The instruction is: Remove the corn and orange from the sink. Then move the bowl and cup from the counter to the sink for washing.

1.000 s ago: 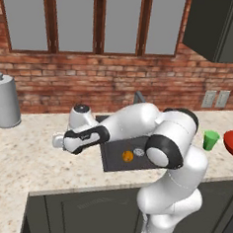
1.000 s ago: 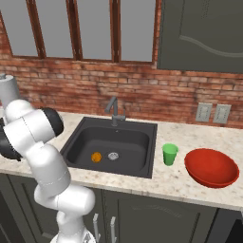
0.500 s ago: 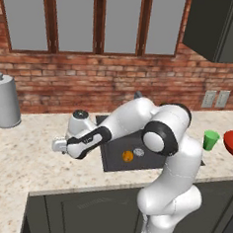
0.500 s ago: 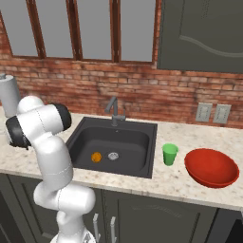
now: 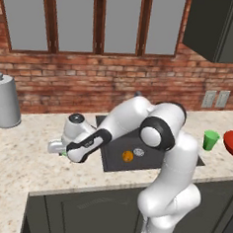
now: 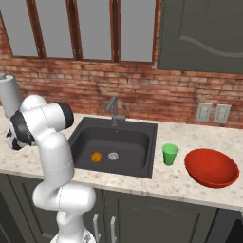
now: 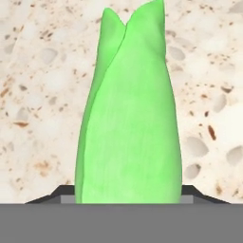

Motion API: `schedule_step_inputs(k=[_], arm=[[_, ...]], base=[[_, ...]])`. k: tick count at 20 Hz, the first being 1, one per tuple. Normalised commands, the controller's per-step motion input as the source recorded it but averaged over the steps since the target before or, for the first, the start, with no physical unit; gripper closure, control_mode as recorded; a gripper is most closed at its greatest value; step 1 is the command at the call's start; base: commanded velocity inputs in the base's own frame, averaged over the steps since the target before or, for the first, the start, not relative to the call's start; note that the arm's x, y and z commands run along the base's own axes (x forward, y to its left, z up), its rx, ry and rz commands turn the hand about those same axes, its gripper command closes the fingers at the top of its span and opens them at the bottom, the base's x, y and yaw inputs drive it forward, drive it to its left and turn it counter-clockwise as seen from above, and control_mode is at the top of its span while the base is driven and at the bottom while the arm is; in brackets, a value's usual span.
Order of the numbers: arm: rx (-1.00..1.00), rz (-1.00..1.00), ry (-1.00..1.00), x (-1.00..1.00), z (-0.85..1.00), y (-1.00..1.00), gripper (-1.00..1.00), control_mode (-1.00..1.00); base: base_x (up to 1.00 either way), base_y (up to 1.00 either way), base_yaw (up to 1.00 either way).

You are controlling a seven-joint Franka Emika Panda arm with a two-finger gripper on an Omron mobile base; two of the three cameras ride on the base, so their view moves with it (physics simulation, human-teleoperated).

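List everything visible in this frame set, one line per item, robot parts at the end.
corn: 1, bright green, in the end effector over the speckled counter left of the sink
orange: 1, orange, on the sink floor beside the drain
sink: 1, dark charcoal, set in the counter, with a silver drain and a grey faucet at the back
cup: 1, green, upright on the counter right of the sink
bowl: 1, red, on the counter right of the cup
canister: 1, silver-grey, at the far left by the brick wall
wall outlets: 2, grey, on the brick wall
end effector: 1, closed on the corn, low over the counter
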Motion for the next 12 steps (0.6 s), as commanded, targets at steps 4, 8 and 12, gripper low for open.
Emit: schedule_step_inputs(k=[4, 8, 12], arm=[[0.00, 0.00, 0.00, 0.09, -0.29, 0.04, 1.00, -1.00], [0.00, 0.00, 0.00, 0.09, -0.30, 0.02, 1.00, -1.00], [-0.02, 0.00, 0.00, 0.09, -0.32, 0.00, 1.00, -1.00]], base=[[0.00, 0.00, 0.00], [0.00, 0.00, 0.00], [0.00, 0.00, 0.00]])
